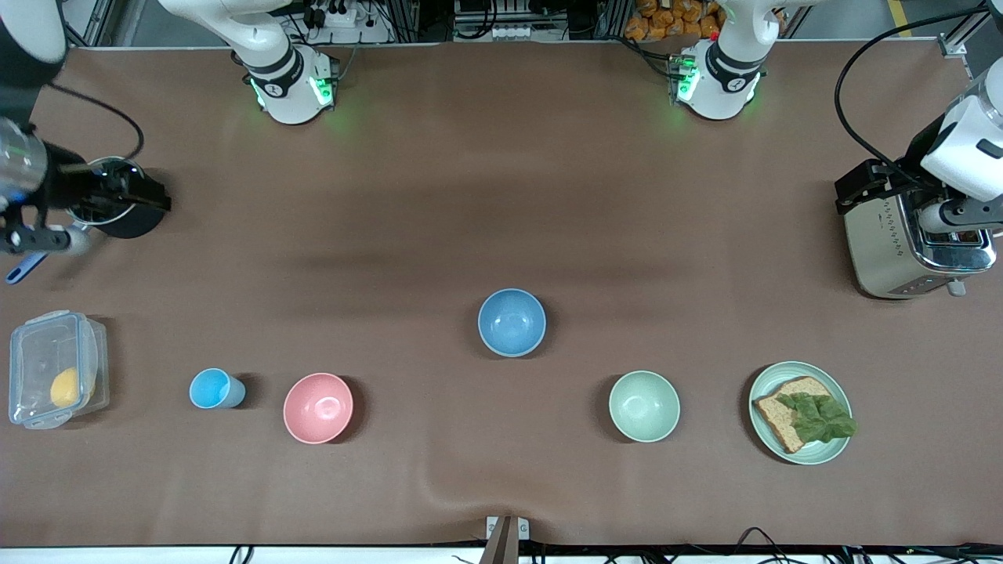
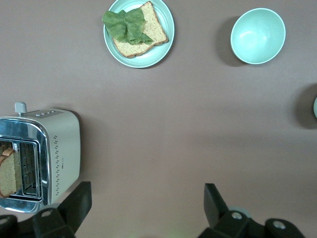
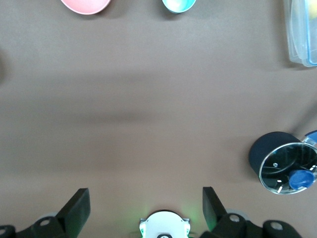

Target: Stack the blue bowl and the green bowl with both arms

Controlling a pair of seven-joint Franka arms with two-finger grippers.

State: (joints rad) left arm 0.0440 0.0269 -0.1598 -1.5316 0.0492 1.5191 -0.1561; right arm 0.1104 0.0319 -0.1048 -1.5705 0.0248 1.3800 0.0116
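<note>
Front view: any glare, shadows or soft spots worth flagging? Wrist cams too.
Front view: even light; soft dark bands across the table; small highlight inside the pink bowl; green base-light glow on the cloth; a wrinkle at the near edge. Left wrist view: bright reflections on the toaster; the green bowl casts a soft shadow. Right wrist view: glints in the black pot.

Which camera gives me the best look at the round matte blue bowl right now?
The front view: the round matte blue bowl shows whole, upright, mid-table, nothing covering it. The left wrist view catches at most a sliver at its edge. The right wrist view does not show it.
</note>
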